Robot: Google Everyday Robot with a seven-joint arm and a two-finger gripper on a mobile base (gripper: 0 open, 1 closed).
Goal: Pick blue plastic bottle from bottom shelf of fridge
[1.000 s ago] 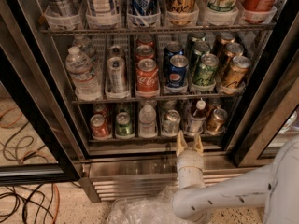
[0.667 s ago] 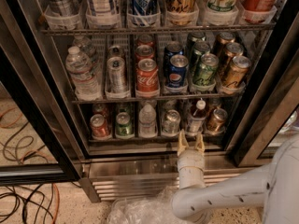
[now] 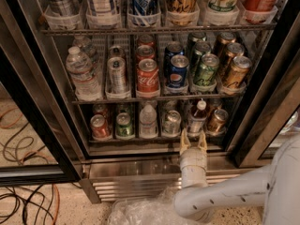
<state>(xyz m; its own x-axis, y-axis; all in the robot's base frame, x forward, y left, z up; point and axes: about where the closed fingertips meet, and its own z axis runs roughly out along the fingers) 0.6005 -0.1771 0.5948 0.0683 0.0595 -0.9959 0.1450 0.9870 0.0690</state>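
The fridge (image 3: pixel 262 125) stands open in front of me. The blue plastic bottle (image 3: pixel 197 118), with a white cap, dark neck and pale label, stands upright on the bottom shelf (image 3: pixel 154 138), second lane from the right. My gripper (image 3: pixel 192 141) is just below and in front of the bottle, at the shelf's front edge. Its two fingers (image 3: pixel 184 141) point up and stand apart, open, with nothing between them. The bottle's base is partly hidden by the gripper.
On the bottom shelf stand a red can (image 3: pixel 99 127), a green can (image 3: pixel 124 125), a clear water bottle (image 3: pixel 148 120), a silver can (image 3: pixel 171 122) and a bronze can (image 3: pixel 216 121). The rack above holds bigger cans. A plastic bag (image 3: pixel 140 212) and cables (image 3: pixel 23 200) lie on the floor.
The gripper has stayed at the front edge of the bottom shelf, below the bottle; nothing has visibly moved.
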